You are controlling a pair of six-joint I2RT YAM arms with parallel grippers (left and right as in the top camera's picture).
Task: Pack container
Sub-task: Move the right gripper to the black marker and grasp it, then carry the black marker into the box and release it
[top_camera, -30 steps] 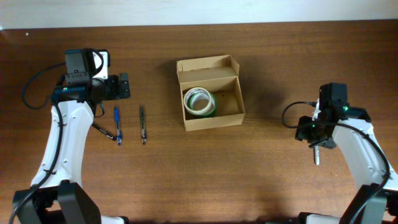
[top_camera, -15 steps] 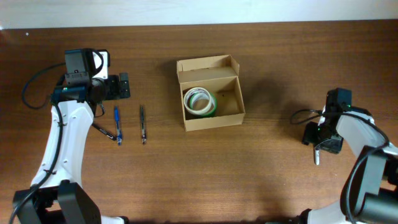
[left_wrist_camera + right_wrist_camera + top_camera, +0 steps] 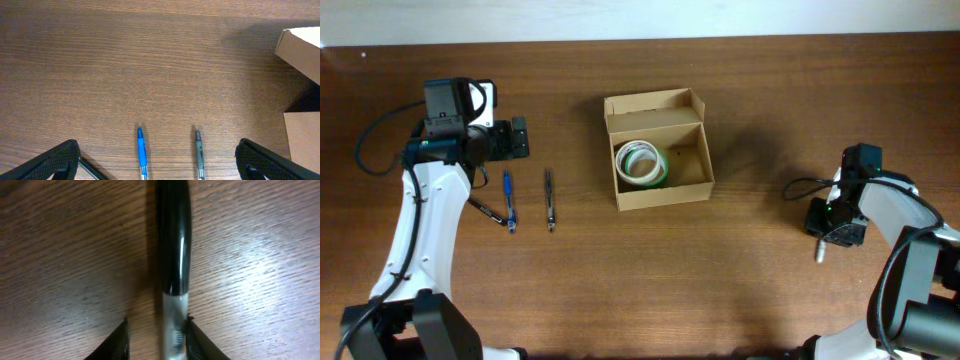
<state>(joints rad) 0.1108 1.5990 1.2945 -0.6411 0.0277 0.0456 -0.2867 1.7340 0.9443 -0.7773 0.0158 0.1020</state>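
We reckon the container (image 3: 665, 193) is light, crushable cardboard, so grab a side wall; left jaws gaping, right jaws apart around a marker (image 3: 174, 240)

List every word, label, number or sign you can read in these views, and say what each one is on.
No text can be read in any view.
Cardboard box: plain, no print shows.
Marker: a dark mark on its pale barrel end, too blurred to read.
Blue pen, dark pen, tape rolls: too small to show any lettering.
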